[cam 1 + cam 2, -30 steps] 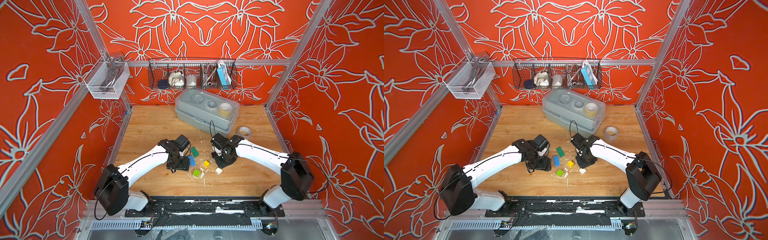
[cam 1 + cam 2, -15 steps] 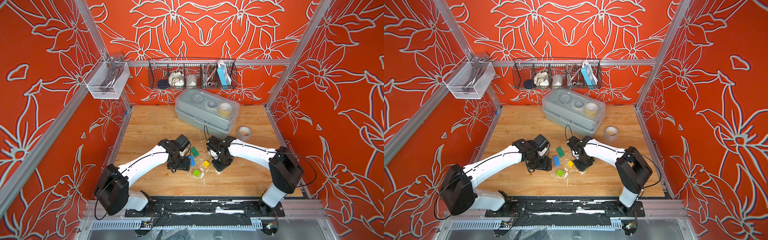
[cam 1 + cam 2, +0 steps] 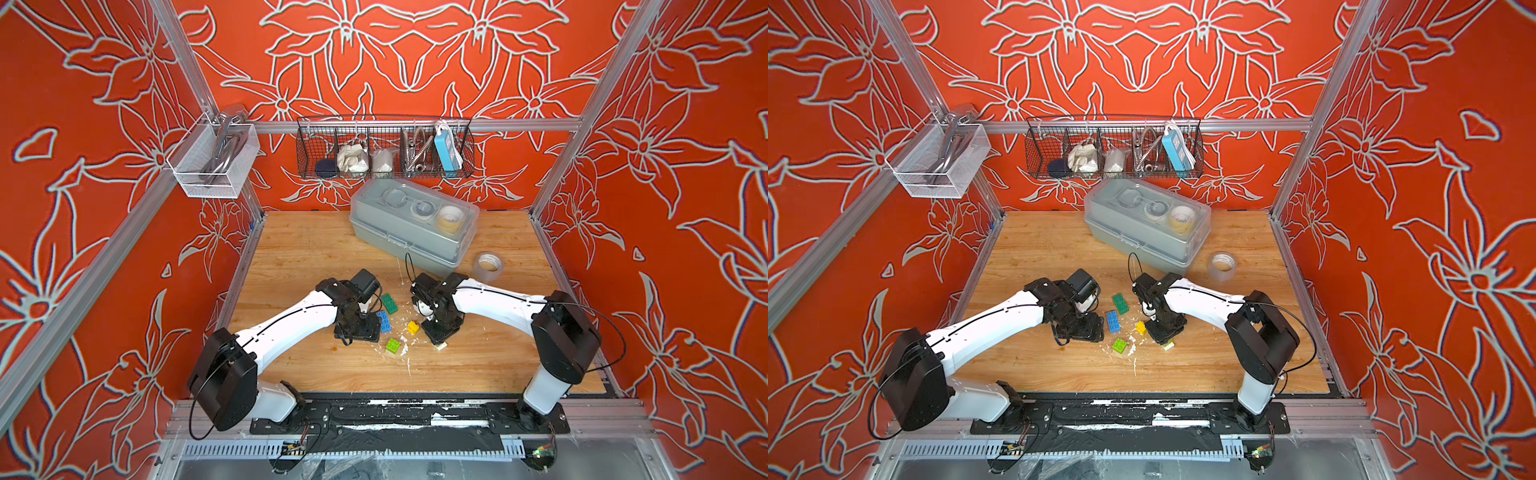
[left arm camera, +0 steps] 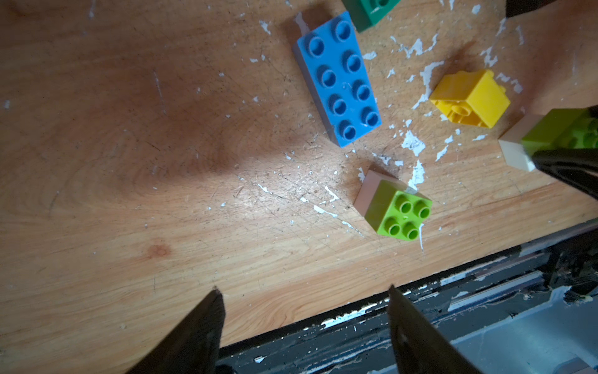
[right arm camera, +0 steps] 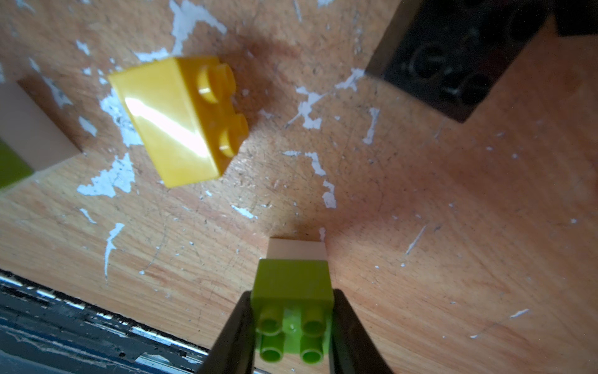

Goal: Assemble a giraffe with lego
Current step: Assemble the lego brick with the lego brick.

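Over on the left, the left pincer (image 4: 303, 291) hangs low above bare wood with its jaws apart and nothing between them. Just beside it on the table (image 3: 311, 257) lies the blue brick (image 4: 338, 79), flat with its studs up, and the dark green brick (image 3: 390, 302) sits near the blue one's far end, on the side toward the back wall. Toward the front edge stands a lime-on-white stack (image 4: 393, 207), studs up, alone among white flecks. Next comes the yellow brick (image 5: 176, 119), tipped on its side so the studs point sideways. Close beside that is the right pincer (image 5: 293, 301), closed tight on a second lime-on-white stack (image 5: 293, 285). The fingers pinch the lime half and the white half points down at the wood, though whether it quite touches I can't tell. A black brick (image 5: 453, 55) lies near that pincer, seen only from the right wrist camera. So the bricks sit in a small cluster between the two arms, on the front half of the table – joined only in those two pairs. Behind them stand a grey box (image 3: 411, 224) and, right of it, a roll of tape (image 3: 488, 266).
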`<state>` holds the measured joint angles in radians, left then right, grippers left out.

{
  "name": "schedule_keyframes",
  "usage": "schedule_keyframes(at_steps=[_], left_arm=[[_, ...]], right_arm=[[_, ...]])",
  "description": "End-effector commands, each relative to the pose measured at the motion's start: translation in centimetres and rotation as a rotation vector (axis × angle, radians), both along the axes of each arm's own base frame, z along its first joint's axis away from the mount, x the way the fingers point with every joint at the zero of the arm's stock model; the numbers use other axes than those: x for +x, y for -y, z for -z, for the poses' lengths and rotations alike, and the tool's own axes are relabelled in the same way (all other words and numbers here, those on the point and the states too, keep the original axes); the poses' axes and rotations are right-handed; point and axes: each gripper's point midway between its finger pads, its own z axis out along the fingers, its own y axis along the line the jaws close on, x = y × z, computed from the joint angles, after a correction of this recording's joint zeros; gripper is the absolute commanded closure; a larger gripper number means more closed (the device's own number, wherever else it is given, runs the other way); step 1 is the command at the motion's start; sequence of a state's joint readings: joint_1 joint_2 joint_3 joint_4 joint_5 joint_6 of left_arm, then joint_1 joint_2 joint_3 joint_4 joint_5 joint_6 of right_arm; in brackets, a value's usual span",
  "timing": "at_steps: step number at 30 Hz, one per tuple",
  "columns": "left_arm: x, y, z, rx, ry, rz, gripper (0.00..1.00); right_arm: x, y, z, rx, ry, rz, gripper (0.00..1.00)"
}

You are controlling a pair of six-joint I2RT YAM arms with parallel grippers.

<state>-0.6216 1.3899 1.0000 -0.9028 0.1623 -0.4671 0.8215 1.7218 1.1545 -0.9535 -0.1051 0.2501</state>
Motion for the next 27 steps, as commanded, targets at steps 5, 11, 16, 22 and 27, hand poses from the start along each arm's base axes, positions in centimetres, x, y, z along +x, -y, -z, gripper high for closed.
schedule_keyframes(at_steps=[5, 11, 16, 22, 27], left_arm=[[0.0, -0.1, 0.0, 0.001, -0.003, 0.011, 0.22], [0.0, -0.1, 0.0, 0.001, -0.005, 0.014, 0.22], [0.0, -0.2, -0.1, 0.004, -0.003, 0.015, 0.22], [0.0, -0.1, -0.1, 0.002, -0.004, 0.015, 0.22], [0.0, -0.1, -0.1, 0.001, -0.005, 0.014, 0.22]], right_arm=[[-0.4, 0.1, -1.8, -0.004, 0.018, 0.035, 0.92], [-0.7, 0.2, -0.9, -0.022, 0.01, 0.047, 0.91], [-0.7, 0.4, -0.5, -0.032, 0.012, 0.042, 0.91], [-0.9, 1.0, 0.0, -0.053, 0.008, 0.034, 0.91], [-1.3, 1.3, 0.6, -0.066, -0.007, 0.029, 0.91]])
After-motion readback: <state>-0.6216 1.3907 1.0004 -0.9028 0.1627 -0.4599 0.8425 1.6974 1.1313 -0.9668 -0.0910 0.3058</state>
